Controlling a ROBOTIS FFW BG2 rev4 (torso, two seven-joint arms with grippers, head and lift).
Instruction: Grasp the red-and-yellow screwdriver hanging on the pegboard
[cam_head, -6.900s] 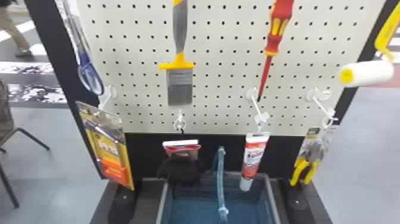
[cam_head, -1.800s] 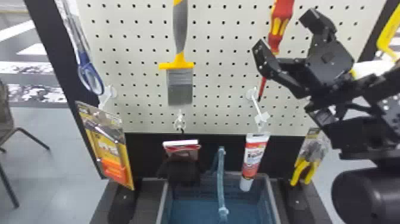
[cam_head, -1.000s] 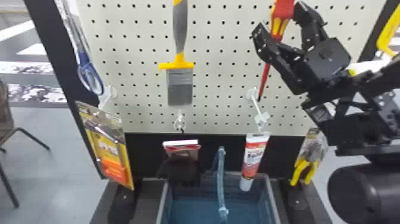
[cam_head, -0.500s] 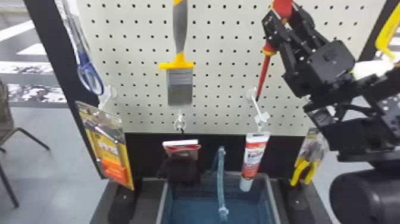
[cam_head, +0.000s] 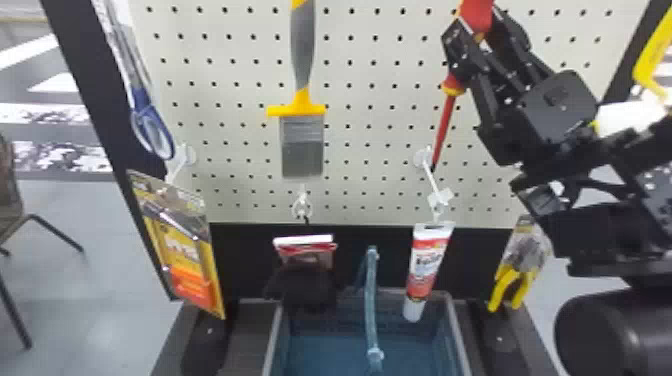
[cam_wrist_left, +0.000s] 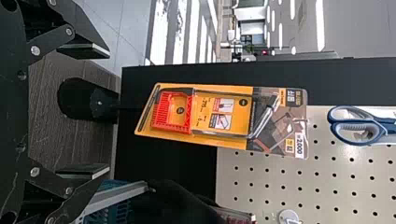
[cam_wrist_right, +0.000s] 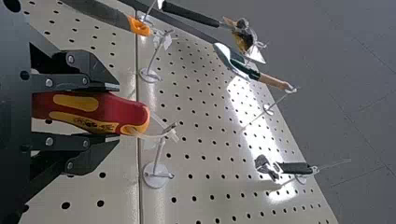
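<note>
High on the pegboard in the head view, my right gripper has its two fingers around the handle of the red-and-yellow screwdriver, whose shaft points down. In the right wrist view, that gripper is shut on the screwdriver, one finger against each side of the handle. A clear loop at the handle's end still runs to a white hook. My left gripper stands open in the left wrist view, nothing held, facing the packaged saw.
On the pegboard a paintbrush and blue-handled scissors hang left of the screwdriver. Lower down are a white-and-red tube, yellow-handled pliers and a blue bin. A paint roller sits behind the right arm.
My right gripper came in from the right, moved up and left over the handle, and its spread fingers drew together on it. The screwdriver's lower end tilted slightly.
</note>
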